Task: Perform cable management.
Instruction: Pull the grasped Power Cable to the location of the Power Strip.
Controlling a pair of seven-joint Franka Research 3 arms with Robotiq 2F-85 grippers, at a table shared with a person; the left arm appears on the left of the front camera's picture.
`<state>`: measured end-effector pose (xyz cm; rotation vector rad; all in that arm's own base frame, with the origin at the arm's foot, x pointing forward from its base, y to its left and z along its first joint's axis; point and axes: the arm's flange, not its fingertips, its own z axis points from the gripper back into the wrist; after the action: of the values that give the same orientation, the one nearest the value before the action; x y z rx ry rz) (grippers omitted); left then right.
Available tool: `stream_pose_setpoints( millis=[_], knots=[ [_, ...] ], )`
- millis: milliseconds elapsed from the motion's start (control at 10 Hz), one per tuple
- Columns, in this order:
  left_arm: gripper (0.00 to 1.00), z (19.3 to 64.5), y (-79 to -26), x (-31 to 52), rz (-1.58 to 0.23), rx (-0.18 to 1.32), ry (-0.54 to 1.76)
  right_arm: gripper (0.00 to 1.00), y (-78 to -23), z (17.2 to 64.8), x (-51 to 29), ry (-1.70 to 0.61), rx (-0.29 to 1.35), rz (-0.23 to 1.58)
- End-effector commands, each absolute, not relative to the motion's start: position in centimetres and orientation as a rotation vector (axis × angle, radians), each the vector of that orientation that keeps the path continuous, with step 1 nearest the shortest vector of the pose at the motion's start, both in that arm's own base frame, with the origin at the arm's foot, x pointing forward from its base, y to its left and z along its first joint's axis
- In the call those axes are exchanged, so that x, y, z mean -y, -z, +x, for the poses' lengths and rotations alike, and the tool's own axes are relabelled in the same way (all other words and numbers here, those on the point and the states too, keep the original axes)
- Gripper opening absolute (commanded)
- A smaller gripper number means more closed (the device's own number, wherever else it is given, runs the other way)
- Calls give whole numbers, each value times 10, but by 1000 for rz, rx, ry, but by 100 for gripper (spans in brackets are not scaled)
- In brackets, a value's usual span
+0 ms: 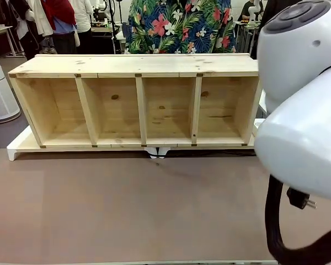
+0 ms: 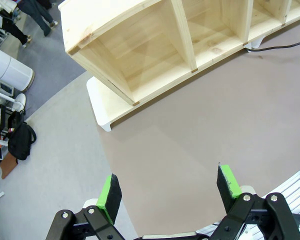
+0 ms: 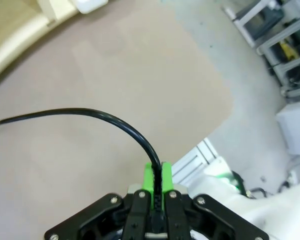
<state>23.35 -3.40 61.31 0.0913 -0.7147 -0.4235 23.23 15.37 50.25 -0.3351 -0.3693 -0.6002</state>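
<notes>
- The right gripper (image 3: 157, 172) is clenched on the cable (image 3: 90, 113), which is pinched between its pads (image 3: 148, 176). From there the cable arcs away low over the table (image 1: 127, 210) toward the shelf (image 1: 138, 65).
- The cable is thin and glossy and the pinch is narrow. A sharp tug may let it slide through the pads or pop out sideways.
- In the left wrist view the cable runs out from under the shelf's front edge. If it is caught there, a pull may draw it taut and drag the shelf, which I judge to be the worst outcome, since a person (image 1: 176, 25) stands just behind it.
- The plug (image 1: 300, 200) hangs just beside the right arm's sleeve (image 1: 274, 221). A swing of the arm may hook it on the sleeve or knock it on the table.
- The left gripper (image 2: 169, 192) is spread wide and holds nothing, above bare table and well apart from the cable. With only one grip, the slack is free to loop or kink.
</notes>
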Motion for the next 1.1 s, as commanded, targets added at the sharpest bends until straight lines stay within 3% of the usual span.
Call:
stream_pose_setpoints(
  millis=[0,300,1000],
  knots=[
    [100,234,-614,33,91,718,420,7,-475,240,-104,590,424,-292],
    [100,234,-614,33,91,718,420,7,-495,276,-89,434,466,-222],
    [100,234,-614,33,91,718,420,7,-511,329,-53,366,475,-171]
  ],
)
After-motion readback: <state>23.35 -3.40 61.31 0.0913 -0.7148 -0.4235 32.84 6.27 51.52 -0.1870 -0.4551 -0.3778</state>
